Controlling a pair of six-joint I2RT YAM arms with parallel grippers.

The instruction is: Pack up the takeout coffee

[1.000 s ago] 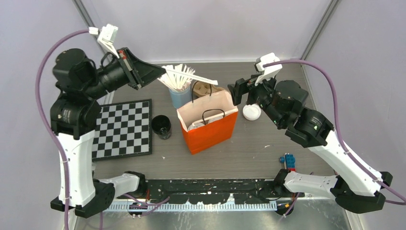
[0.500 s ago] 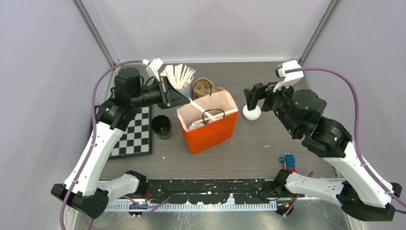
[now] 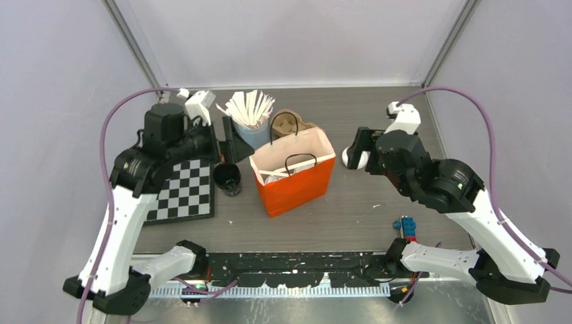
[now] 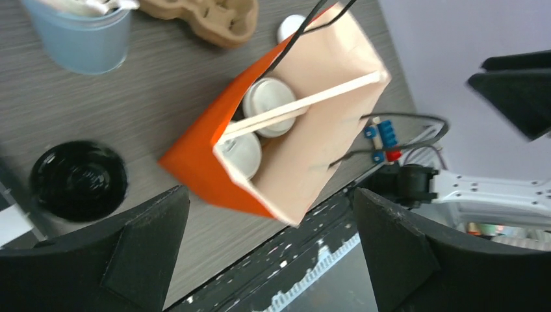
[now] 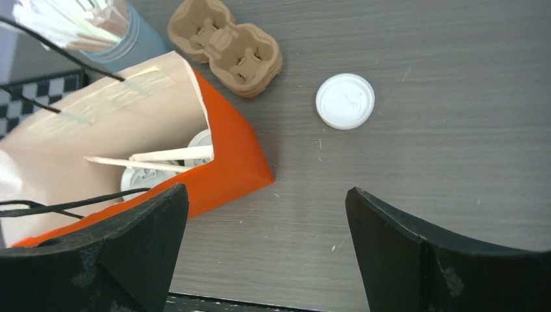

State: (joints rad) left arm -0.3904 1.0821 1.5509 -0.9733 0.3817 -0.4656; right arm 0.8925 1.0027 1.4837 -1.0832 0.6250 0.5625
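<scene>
Checkerboard mat (image 3: 179, 192) sits far left on the table (image 3: 378, 196). The left gripper (image 4: 270, 191) hangs over the mat's right edge, jaws spread wide, nothing in them. Just right of the mat is an open black cup (image 3: 227, 179), upright, no lid. Behind it is a light-blue cup (image 3: 254, 136) of white sticks.

Centre: the orange bag (image 3: 297, 185) stands with its mouth open. The takeout coffee cups (image 4: 268, 104) are inside at the bottom, side by side. Both are upright, long axis vertical, lids up. Only the round white lids show, with faint marks; the bodies are hidden by the bag walls. Two wooden sticks lie slanted across them. The cardboard carrier (image 3: 291, 123) sits behind the bag.

Right of the bag is a white lid (image 5: 345, 101); there's no cup under it. The right gripper (image 5: 266, 190) hangs above that area, jaws wide, empty.

Surface is grey wood-grain. Walls are pale lilac, with metal corner posts.
</scene>
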